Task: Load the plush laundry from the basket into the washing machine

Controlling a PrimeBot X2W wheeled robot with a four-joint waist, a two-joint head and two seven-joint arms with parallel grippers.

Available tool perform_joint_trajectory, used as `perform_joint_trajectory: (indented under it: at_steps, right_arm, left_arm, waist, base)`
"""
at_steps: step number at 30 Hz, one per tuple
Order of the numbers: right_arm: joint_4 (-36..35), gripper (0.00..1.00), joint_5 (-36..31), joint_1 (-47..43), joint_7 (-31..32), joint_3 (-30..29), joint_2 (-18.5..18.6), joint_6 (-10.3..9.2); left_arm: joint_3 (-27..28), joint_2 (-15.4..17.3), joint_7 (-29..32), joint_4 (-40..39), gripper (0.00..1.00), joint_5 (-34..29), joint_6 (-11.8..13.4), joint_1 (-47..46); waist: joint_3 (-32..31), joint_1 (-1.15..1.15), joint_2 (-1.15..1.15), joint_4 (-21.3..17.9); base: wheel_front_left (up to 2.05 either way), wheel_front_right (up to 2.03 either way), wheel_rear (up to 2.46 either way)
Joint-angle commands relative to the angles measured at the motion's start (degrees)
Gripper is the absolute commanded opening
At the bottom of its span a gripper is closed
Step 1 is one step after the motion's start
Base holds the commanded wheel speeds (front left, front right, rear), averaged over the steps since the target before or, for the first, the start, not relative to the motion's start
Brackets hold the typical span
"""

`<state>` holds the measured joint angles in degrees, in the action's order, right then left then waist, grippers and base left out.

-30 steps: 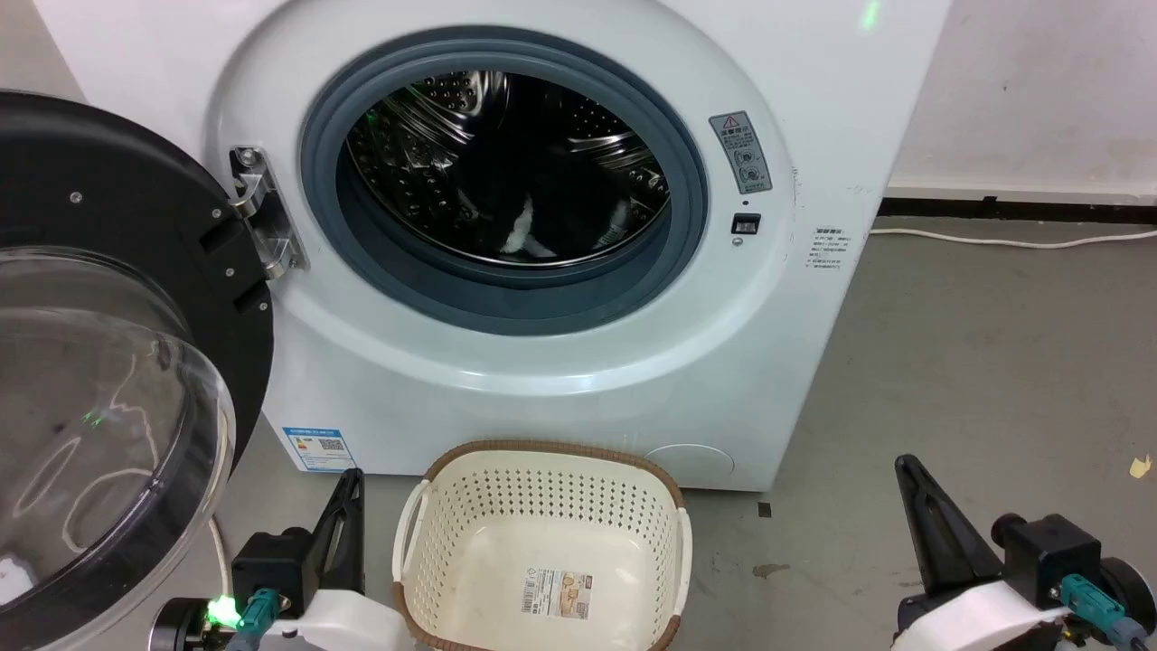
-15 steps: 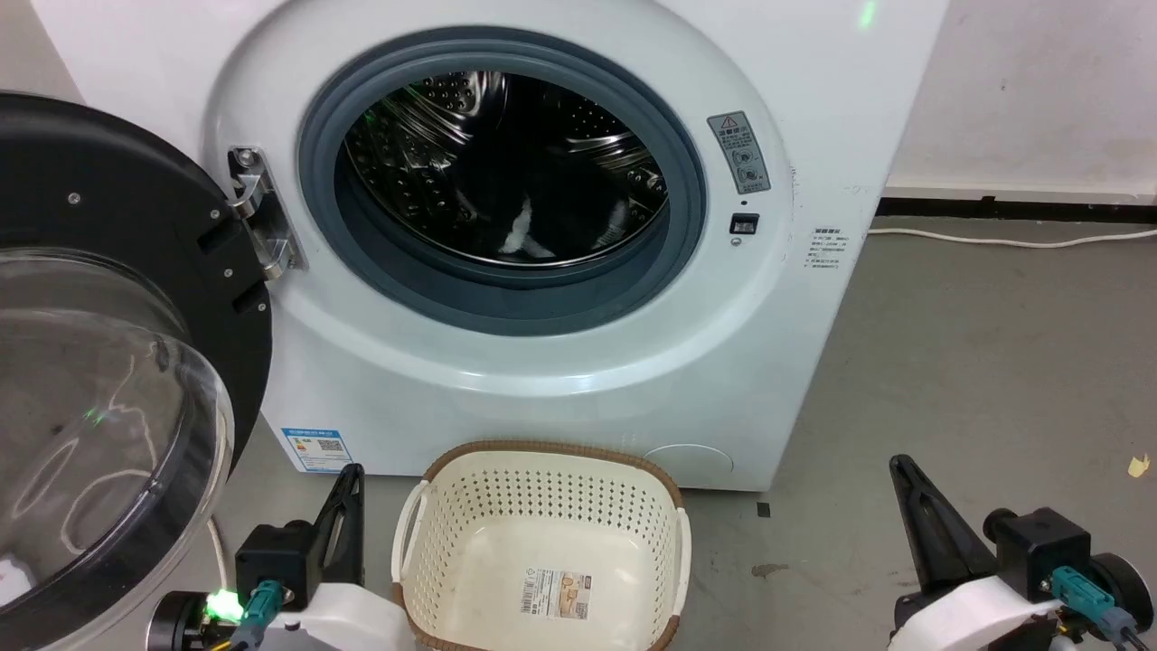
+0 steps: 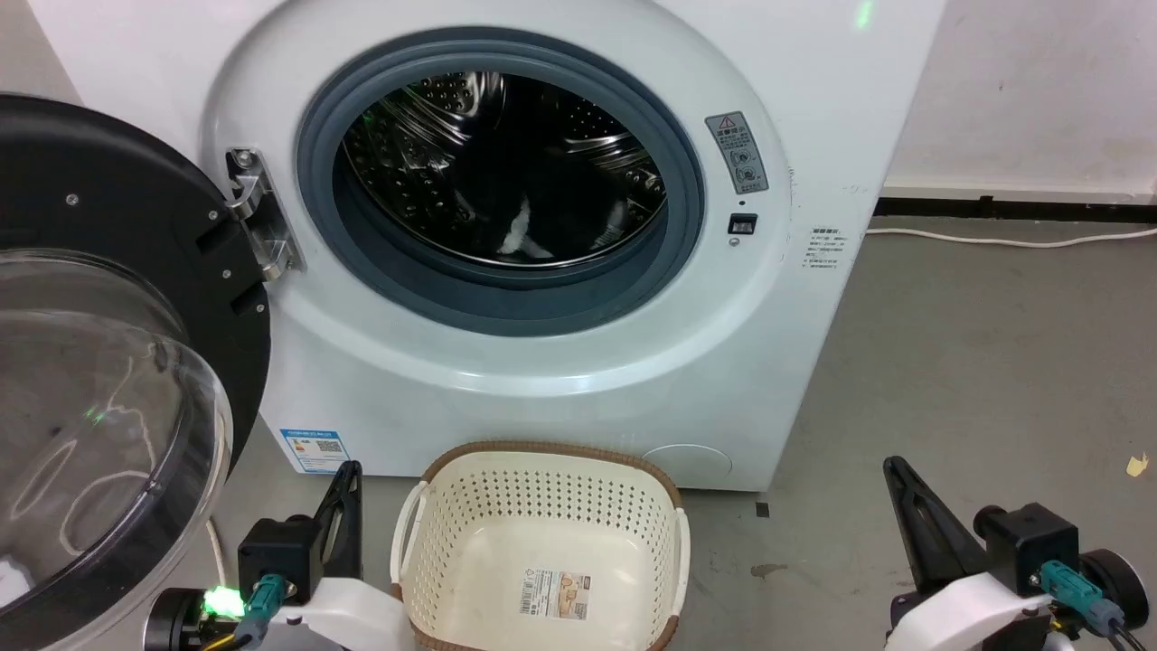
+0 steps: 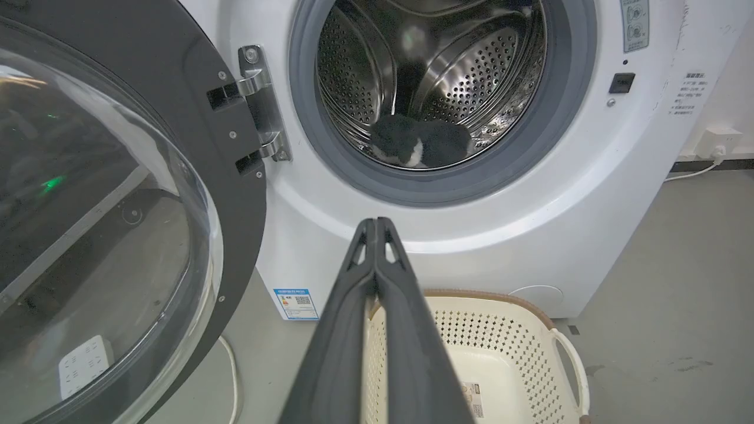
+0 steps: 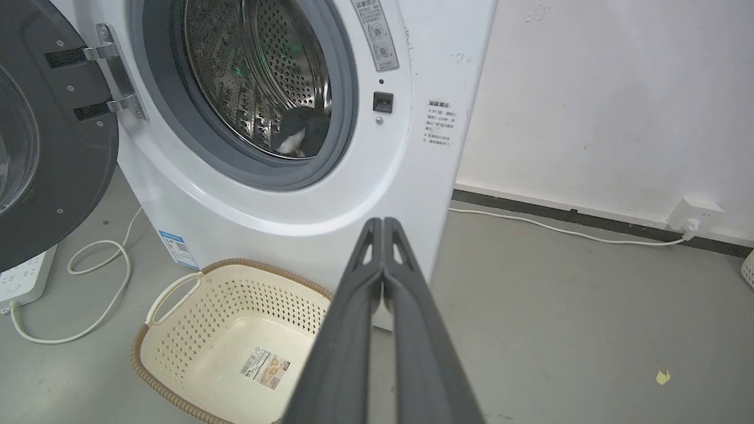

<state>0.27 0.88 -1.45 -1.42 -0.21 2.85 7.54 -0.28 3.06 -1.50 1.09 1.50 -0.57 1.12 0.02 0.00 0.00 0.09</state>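
Plush laundry (image 4: 412, 141) is in the washing machine (image 3: 542, 380), lying at the bottom front of the steel drum (image 4: 471, 76), just behind the grey door seal (image 3: 506, 303).
- Left wrist view gives the best look: a black fluffy lump with a white patch at its lower edge.
- Head view reads it as a few white patches in a dark drum.
- Right wrist view looks in at an angle, so the seal cuts off part of it.

The door (image 3: 117, 362) is swung wide on its hinge (image 3: 258, 217), to the robot's left.

The basket (image 3: 542, 449) sits on the floor (image 3: 949, 362) just in front of the washer, with its bottom label (image 3: 556, 592) in plain sight.

Left gripper (image 4: 375, 222): fingers pressed together, nothing between them, low beside the basket's left handle. Right gripper (image 5: 383, 222): same, closed on nothing, well to the right of the basket. The head view shows each as a single dark wedge; the wrist views confirm the contact line.

Right wrist view adds a power strip (image 5: 23, 277) with a looped white cable (image 5: 100, 288) under the door, and a wall plug (image 5: 698, 215).
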Motion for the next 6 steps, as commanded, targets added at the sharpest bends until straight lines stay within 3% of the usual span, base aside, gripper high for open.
perform_joint_trajectory:
  at_steps: [1,6]
  right_arm:
    - [-0.24,0.00,-0.41,1.16,0.45,0.08,0.02,-0.05]
    - [-0.26,0.00,-0.70,1.34,1.04,0.16,0.02,-0.05]
  left_arm:
    - [0.21,-0.07,0.54,-0.50,0.00,-0.73,0.36,-0.96]
    - [0.25,-0.14,1.12,-0.86,0.00,-1.20,0.49,-1.06]
  waist:
    - [0.00,0.00,0.00,-0.01]
    - [-0.01,0.00,0.00,-0.06]
  base:
    - [0.00,0.00,0.00]
    - [0.00,0.00,0.00]
